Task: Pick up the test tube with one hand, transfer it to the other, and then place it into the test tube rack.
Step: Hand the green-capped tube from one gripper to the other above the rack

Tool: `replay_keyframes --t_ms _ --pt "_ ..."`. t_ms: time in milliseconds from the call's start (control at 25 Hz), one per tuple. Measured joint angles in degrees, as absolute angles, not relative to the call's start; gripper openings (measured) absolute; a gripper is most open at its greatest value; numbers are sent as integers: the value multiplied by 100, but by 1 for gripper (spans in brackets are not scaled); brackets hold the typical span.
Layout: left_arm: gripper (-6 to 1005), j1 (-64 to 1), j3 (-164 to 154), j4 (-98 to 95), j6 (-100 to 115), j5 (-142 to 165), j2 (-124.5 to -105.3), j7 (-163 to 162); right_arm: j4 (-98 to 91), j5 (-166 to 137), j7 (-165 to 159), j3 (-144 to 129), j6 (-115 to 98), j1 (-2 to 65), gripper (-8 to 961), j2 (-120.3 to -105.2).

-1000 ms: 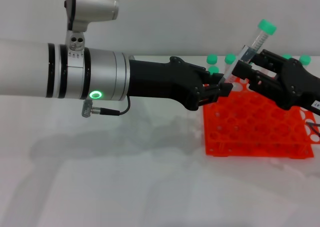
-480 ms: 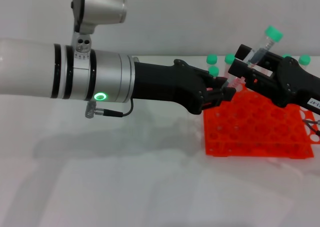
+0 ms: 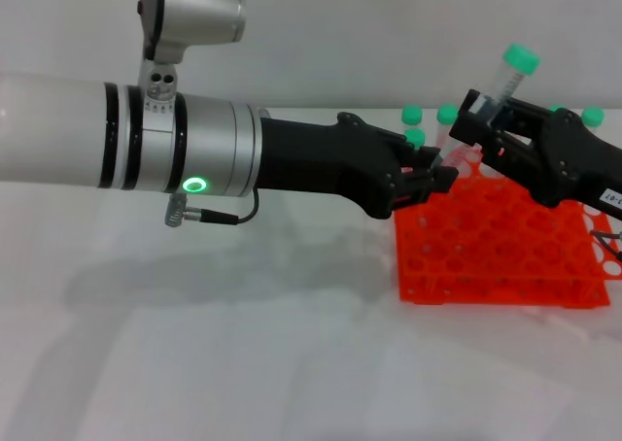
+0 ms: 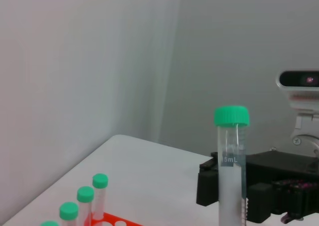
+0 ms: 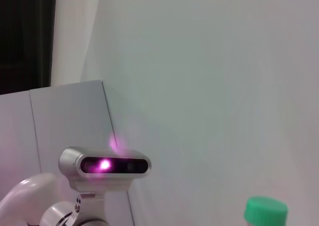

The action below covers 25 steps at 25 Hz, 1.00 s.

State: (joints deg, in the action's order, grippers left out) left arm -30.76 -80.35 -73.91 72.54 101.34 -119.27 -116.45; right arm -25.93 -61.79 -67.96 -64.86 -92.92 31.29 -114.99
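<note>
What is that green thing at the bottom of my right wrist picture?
Observer: It's the cap of the test tube. The head view shows the right claw gripping that tube.
Operator: Where's the other claw?
Observer: The left claw is by the tube's lower end, at a corner of the orange rack.
Operator: Are there more tubes?
Observer: Yes, other green-capped tubes stand along the rack's far side.

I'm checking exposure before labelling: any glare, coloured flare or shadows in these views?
Head view: soft arm shadow on the white table, no harsh glare. Right wrist view: magenta flare from the facing camera. Left wrist view: even light, the test tube crisp.
</note>
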Motion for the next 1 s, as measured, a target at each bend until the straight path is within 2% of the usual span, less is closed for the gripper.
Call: replay_keyframes --t_ms 40,480,720,1000 --pt "241 -3076 -8029 -7389 7251 10133 -11926 -11645 -2593 -6179 -6796 -6486 -9297 3129 320 -11497" --pt "249 -3086 -8054 -7331 7189 10168 -11909 -11646 -2593 -6185 -6817 -6537 -9333 3180 317 -11493" --pt "253 -3135 -8080 -7330 7188 10236 -11913 -11663 -2593 -6189 -6814 -6607 -9277 3212 267 -11503" --pt "258 -3143 -8095 -7330 7191 10247 -11918 -11679 -2593 -6189 -6785 -6610 -9158 3220 271 -11499"
